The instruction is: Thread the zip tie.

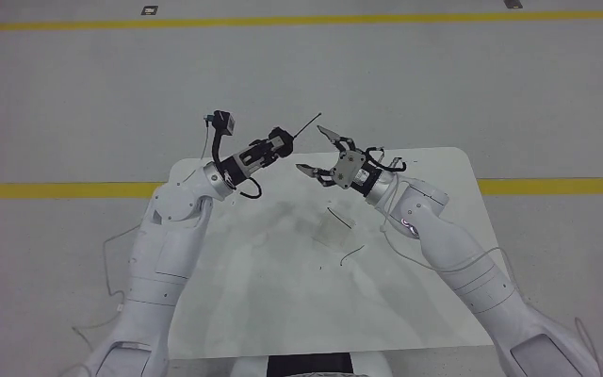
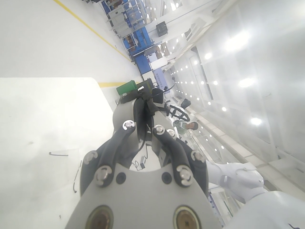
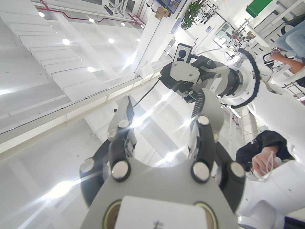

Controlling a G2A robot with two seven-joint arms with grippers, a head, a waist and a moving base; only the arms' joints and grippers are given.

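Ignoring spare ties [image 1: 339, 218] loose on the table [image 1: 264, 292] nearest; beyond, clamping the zip tie [image 1: 306, 125] in the closed left gripper [image 1: 287, 139], tail poking outward; holding the right gripper [image 1: 311, 148] wide open and empty just beside that tail. Judging it light, springy, slick; favouring a pinch close to the tip

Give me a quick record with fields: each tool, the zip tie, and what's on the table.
Left tool: shut on the zip tie, held off the table
Tie shape: straight black strand sticking out beyond the tool's tips
Right tool: open, empty, facing the left tool
Table: two loose ties lying near its middle
Threaded: not yet
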